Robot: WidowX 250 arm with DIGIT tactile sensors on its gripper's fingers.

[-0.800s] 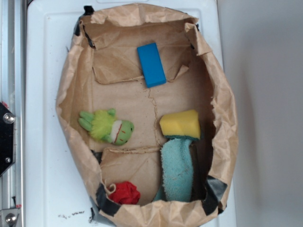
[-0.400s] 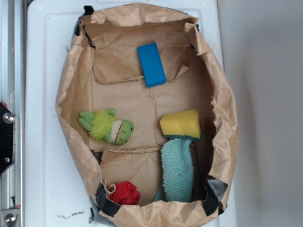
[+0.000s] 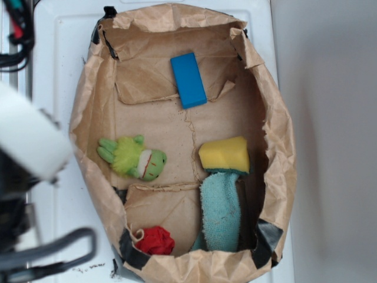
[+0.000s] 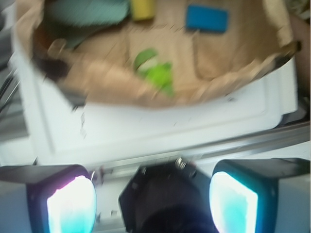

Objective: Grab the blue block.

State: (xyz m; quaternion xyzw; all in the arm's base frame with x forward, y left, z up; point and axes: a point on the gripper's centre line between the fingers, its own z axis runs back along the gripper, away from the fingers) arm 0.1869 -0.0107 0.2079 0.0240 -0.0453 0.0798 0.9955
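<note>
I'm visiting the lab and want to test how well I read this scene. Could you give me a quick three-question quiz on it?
1. True or false: the gripper is already holding the blue block.
2. What lies directly against the yellow sponge? A) the green plush frog B) the teal towel C) the red crumpled item
3. Fill in: all the items lie inside an opened brown paper ____.

Key: 1 false, its fingers are apart and empty, outside the bag. 2 B. 3 bag.
</note>
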